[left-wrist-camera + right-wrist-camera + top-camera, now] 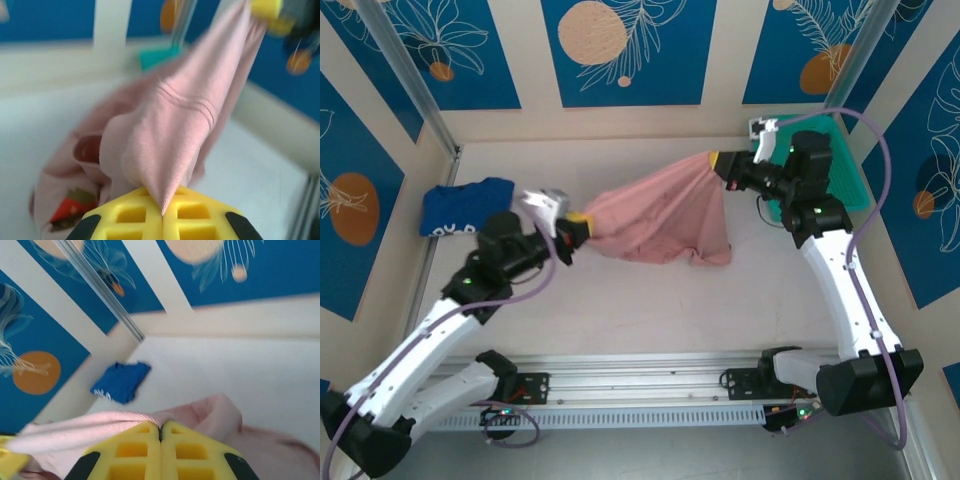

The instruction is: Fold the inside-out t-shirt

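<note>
The dusty-pink inside-out t-shirt (pixel 655 215) hangs stretched between both grippers above the table, its lower part hanging loose. My left gripper (pixel 578 226) is shut on one end of it; in the left wrist view the fabric (pixel 175 135) runs up out of the closed yellow fingers (pixel 131 215), with a colourful print mark (pixel 67 210) low at the left. My right gripper (pixel 718 160) is shut on the other end at the back right; in the right wrist view the t-shirt (pixel 80 427) comes out between the closed yellow fingers (pixel 192 455).
A folded royal-blue garment (pixel 460 208) with white lettering lies at the far left of the table, seen also as the blue garment (pixel 121 382) in the right wrist view. A green basket (pixel 850 165) lies at the back right under the right arm. Walls close the table's back and sides.
</note>
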Action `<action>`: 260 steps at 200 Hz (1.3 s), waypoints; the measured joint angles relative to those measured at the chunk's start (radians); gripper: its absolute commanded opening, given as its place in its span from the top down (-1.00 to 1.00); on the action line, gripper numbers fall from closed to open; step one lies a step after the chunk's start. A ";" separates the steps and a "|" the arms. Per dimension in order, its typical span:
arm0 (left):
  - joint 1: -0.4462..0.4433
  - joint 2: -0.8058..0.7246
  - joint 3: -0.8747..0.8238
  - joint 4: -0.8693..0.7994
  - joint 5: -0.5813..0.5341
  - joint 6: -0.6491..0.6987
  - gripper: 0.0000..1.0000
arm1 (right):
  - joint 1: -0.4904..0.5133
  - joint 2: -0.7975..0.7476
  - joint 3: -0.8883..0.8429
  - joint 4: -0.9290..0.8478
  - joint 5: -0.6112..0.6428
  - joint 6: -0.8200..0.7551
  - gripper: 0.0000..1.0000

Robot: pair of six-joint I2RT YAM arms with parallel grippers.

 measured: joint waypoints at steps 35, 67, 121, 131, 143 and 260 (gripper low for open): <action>-0.240 0.176 -0.152 -0.035 0.029 0.008 0.39 | -0.003 0.016 -0.229 -0.072 0.024 0.000 1.00; -0.363 0.288 -0.093 -0.042 0.064 0.042 0.05 | -0.020 0.005 -0.360 -0.135 0.104 0.000 1.00; -0.210 0.391 0.072 -0.049 -0.060 0.000 -0.10 | -0.027 -0.090 -0.478 -0.180 0.215 0.001 1.00; -0.163 0.456 0.117 -0.055 -0.090 -0.005 -0.11 | -0.027 -0.097 -0.478 -0.178 0.224 0.001 1.00; -0.123 0.528 0.164 -0.079 -0.123 -0.006 -0.14 | -0.027 -0.100 -0.478 -0.175 0.229 0.001 1.00; -0.074 0.933 0.504 -0.294 -0.185 0.057 -0.15 | -0.033 -0.086 -0.478 -0.149 0.229 0.000 1.00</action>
